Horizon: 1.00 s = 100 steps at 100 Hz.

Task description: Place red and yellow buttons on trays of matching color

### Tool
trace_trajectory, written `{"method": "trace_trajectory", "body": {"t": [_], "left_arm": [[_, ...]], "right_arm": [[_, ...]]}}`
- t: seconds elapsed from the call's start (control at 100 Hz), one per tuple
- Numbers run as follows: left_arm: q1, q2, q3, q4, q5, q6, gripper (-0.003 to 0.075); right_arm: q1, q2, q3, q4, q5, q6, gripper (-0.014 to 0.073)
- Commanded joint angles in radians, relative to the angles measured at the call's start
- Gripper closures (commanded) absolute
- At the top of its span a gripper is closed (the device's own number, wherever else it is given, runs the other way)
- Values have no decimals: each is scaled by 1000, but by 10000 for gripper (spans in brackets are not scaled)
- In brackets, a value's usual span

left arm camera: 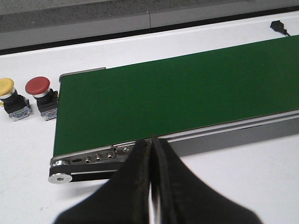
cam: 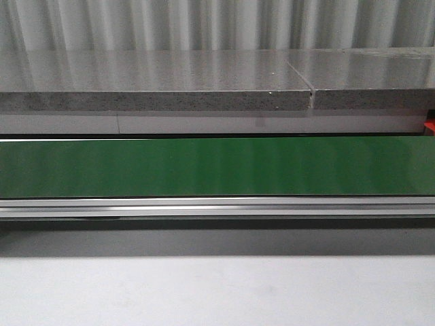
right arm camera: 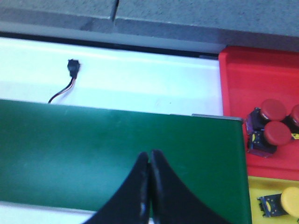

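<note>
- We see a green conveyor belt (cam: 217, 166) running across the middle of the front view, bare along its whole visible length; neither arm shows there.
- In the left wrist view, a yellow button (left arm camera: 8, 88) and a red button (left arm camera: 38, 88) stand upright on the white table (left arm camera: 243, 186) at the left of the frame, just beside the belt's end and next to each other. We judge they wait there to be fed onto the belt.
- Our left gripper (left arm camera: 152, 142) hangs over the belt's near rail, fingers clenched on nothing.
- In the right wrist view, the red tray (right arm camera: 243, 74) at the right edge already carries three red buttons (right arm camera: 273, 126) clustered together; the yellow tray (right arm camera: 261, 186) below it holds one yellow button (right arm camera: 289, 200), partly cut off.
- Our right gripper (right arm camera: 148, 156) is also closed and empty, poised over the belt's tray end, likely to catch arrivals.
- A small black connector (right arm camera: 72, 67) with wires lies on the table beyond the belt.
</note>
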Motion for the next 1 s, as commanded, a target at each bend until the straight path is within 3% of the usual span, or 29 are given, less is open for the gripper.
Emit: {"method": "trace_trajectory", "body": {"t": [0.0,0.23,0.58,0.81,0.99], "left_arm": [[-7,6,-26,-10,-67,-10,741],[-7,6,-26,-10,-67,-10,741],[-7,6,-26,-12,-69,-10,741],[-7,6,-26,-39,-41,-10,741],[-7,6,-26,-39,-45,-10,741]], "right_arm": [[32,-49,17,-11,-32,-37,662],[96,-174,166,-10,-32,-57,662],[97,-495,335,12,-23,-57,662],[97,-689,391,50,21,-57,662],[97,-738,398,50,39,-57,662]]}}
